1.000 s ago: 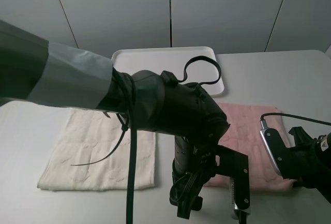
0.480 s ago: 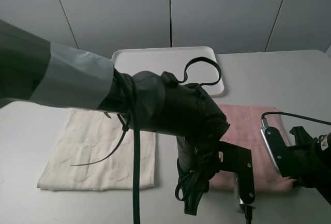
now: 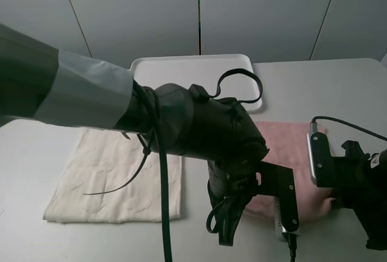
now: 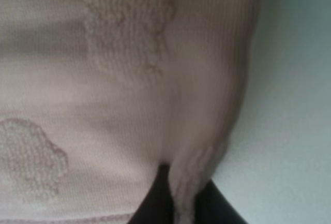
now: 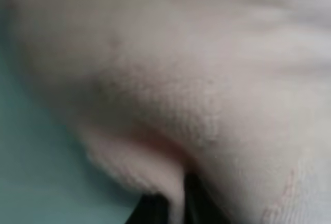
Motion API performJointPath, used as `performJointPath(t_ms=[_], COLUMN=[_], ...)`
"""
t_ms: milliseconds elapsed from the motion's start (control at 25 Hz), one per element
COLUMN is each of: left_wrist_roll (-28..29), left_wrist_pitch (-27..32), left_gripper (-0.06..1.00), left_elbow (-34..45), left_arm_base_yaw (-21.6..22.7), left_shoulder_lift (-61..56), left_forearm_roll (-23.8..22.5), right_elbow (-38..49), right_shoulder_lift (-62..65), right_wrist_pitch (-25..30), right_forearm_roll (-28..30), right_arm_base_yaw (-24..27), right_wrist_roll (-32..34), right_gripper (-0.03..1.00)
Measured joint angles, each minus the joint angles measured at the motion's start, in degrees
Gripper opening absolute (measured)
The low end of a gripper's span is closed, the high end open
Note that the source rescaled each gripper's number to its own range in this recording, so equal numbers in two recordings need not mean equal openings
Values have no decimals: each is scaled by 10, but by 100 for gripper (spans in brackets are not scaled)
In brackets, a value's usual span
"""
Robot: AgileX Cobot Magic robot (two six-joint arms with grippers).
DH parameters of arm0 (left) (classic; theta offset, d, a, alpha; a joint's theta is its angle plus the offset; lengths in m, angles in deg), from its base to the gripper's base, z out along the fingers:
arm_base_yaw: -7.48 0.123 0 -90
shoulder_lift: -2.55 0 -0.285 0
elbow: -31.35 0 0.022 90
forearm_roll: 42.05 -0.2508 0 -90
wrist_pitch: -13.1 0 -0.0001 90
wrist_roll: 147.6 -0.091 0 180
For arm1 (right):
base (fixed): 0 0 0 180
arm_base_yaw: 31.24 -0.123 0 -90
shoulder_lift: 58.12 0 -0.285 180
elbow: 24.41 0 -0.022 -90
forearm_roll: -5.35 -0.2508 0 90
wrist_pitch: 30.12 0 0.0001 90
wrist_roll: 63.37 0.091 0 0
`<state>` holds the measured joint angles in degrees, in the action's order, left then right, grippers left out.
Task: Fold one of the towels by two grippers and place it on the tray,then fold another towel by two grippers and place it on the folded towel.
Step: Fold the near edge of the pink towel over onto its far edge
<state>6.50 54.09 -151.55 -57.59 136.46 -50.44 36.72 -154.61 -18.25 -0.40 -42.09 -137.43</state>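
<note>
Exterior high view: a pale grey table point(image 3: 329, 86) stands before grey wall panels point(image 3: 260, 8). The white tray point(image 3: 181, 68) lies at 12 o'clock, bare. The cream towel point(image 3: 115, 177) lies flat and faintly creased at 8 o'clock. The pink towel point(image 3: 287, 147) lies at 4 o'clock, just short of the tray, with its near edge bunched. The left gripper point(image 3: 283, 224) sits on that near edge at 6 o'clock and the right gripper point(image 3: 331, 200) on the near corner at 4 o'clock. A second ago the left jaws stood apart over the edge; now they are together, and the right wrist has turned more upright.

Left wrist view: soft pink terry with raised looped patches point(image 4: 103, 79). The left gripper point(image 4: 182, 200) is clenched on a narrow ridge of the hem, with table point(image 4: 295, 105) beside it.

Right wrist view: blurred pink pile point(image 5: 207, 79). The right gripper point(image 5: 178, 206) pinches a fold at the towel's edge.
</note>
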Motion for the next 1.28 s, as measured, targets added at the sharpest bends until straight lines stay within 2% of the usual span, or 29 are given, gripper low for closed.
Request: performJointPath(t_ms=[200,360,480,720,920,1160,1280], left_wrist_roll=[9,26,33,59,74,124,164], left_wrist_pitch=[0,0,-4,-21,-32,-72,-91], left_gripper=[0,0,0,0,0,0,0], left_elbow=[0,0,0,0,0,0,0], left_arm_base_yaw=[0,5,21,69,85,85,85], left_shoulder_lift=[-4,-20,-44,-80,-86,-87,-87], left_forearm_roll=[-2,-4,2,15,23,22,4], right_elbow=[7,7,7,8,5,-37,-54], right_shoulder_lift=[35,73,103,170,200,203,195], right_wrist_pitch=[-11,-12,-12,-11,-6,6,6], right_forearm_roll=[-37,-40,-40,-41,-41,-41,-41], right_arm_base_yaw=[0,0,0,0,0,0,0], right_wrist_roll=[62,112,145,249,314,404,431], right_gripper=[0,0,0,0,0,0,0])
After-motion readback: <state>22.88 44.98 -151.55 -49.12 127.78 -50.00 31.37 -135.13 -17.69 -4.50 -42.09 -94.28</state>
